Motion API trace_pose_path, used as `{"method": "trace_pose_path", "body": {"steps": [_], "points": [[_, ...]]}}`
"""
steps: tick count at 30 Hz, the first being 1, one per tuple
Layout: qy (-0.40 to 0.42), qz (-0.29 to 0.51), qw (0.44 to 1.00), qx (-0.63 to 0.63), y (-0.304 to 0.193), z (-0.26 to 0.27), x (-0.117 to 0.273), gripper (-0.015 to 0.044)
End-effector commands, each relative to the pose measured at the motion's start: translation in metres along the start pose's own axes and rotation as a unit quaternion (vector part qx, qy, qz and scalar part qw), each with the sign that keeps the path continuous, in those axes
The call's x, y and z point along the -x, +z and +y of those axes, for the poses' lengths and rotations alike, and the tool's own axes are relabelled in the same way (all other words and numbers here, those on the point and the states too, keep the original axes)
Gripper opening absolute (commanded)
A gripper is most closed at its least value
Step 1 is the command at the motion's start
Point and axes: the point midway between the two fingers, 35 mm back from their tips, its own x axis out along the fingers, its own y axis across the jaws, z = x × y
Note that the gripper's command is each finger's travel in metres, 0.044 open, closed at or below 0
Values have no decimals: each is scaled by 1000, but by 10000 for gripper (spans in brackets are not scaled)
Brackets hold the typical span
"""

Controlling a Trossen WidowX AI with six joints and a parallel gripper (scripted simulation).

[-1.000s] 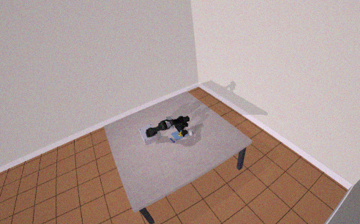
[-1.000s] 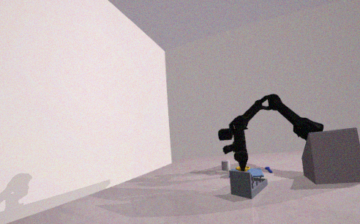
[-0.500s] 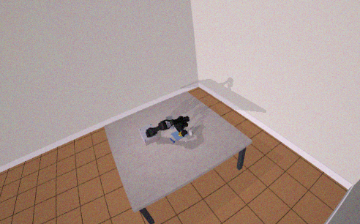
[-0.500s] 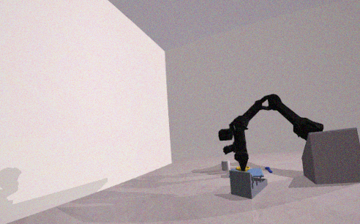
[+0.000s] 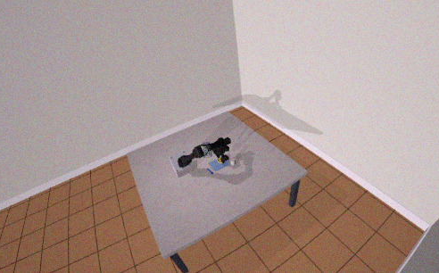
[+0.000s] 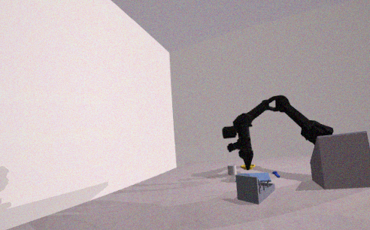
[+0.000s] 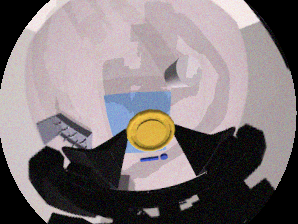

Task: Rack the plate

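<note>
The yellow plate [image 5: 219,161] [image 6: 252,165] [image 7: 150,142] is flat between the fingertips, gripped across its width. My gripper [image 6: 247,167] [image 7: 150,129] is shut on it, one black finger at each side of the rim in the wrist view. The plate is held a little above the blue mat [image 5: 218,166] [image 7: 116,114]. The grey dish rack [image 6: 247,189] [image 7: 65,131] stands to the left in the wrist view, with its slots and rails facing up. The arm mostly hides the rack in the top view.
A grey-white cylinder [image 6: 232,170] [image 7: 173,74] stands beyond the mat in the wrist view. A blue spoon-like item [image 5: 210,170] [image 6: 276,174] [image 7: 149,159] lies by the mat's near edge. A large grey block [image 6: 345,161] is under the arm's base.
</note>
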Motion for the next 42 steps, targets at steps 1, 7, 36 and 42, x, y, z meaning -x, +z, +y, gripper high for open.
{"method": "trace_pose_path", "body": {"steps": [1,7,36,42], "points": [[4,-6,1000,-3,6,1,23,0],[6,-5,1000,-3,8,3,54,0],[5,-4,998,-67,-10,50,140,0],[7,-3,987,-158,-39,102,140,0]]}}
